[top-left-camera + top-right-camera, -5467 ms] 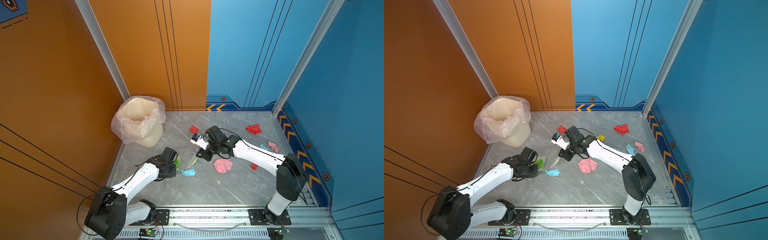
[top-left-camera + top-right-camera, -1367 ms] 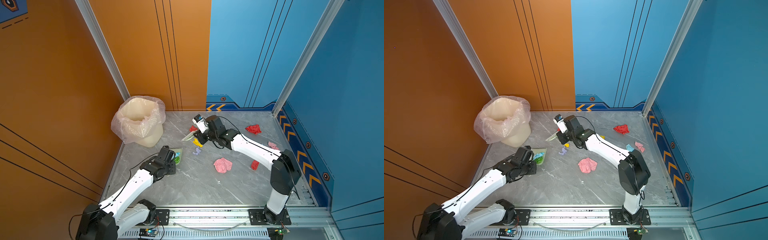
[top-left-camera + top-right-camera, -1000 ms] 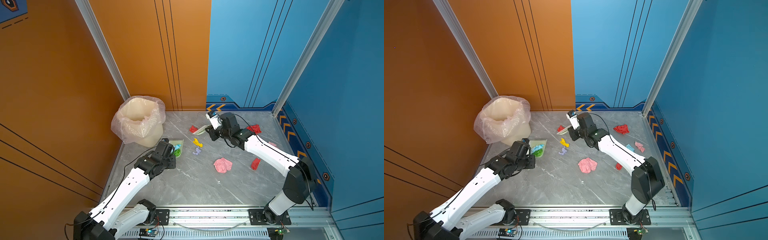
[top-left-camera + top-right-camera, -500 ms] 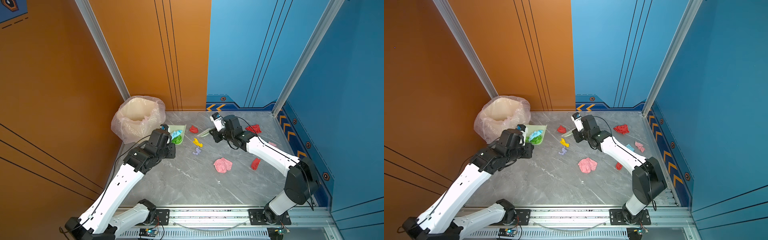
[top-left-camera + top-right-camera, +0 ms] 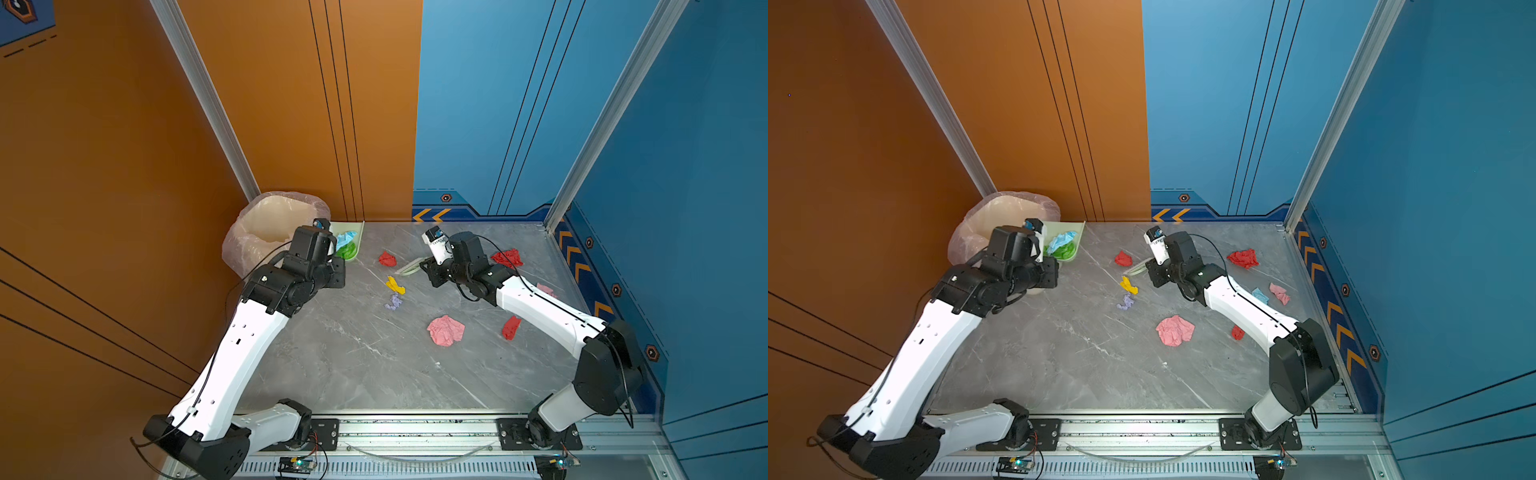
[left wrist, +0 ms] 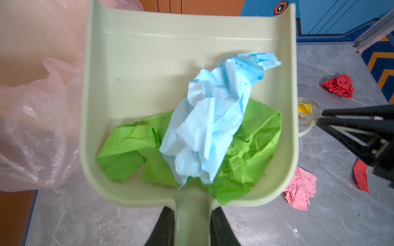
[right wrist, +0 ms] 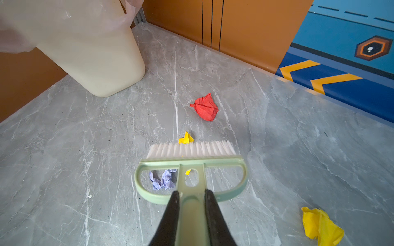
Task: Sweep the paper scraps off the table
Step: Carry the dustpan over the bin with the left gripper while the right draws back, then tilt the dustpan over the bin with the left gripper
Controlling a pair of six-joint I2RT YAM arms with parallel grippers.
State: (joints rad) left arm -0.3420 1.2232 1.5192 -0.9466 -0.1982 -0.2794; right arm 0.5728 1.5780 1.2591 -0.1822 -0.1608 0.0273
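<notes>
Left gripper (image 6: 193, 225) clamped shut on the handle of a pale green dustpan (image 6: 149, 42), held up just beside the rim of a cream bin (image 5: 239, 249) lined with a clear bag, at the back left corner of the table (image 5: 353, 365). Inside the dustpan, a light blue scrap (image 6: 217, 119) lying on top of a green scrap (image 6: 251, 153). Right gripper (image 7: 190, 213) closed on the handle of a matching brush (image 7: 191, 164), bristles just above a small yellow scrap (image 5: 395, 285); bristles touching the marble or not, impossible to tell. Loose on the table around the brush: a small red scrap (image 5: 387, 259) toward the back wall, a lilac scrap (image 5: 393, 302) just in front of the yellow one, and another yellow scrap (image 7: 322, 229) beside the gripper, seen only from the two wrists. Further right: a big pink scrap (image 5: 446, 330) near the middle, a red scrap (image 5: 507, 257) near the back, a narrow red scrap (image 5: 510, 327) beside the right arm. Near the right edge, in a top view, a pale blue scrap (image 5: 1260, 296) next to a pink scrap (image 5: 1280, 293).
</notes>
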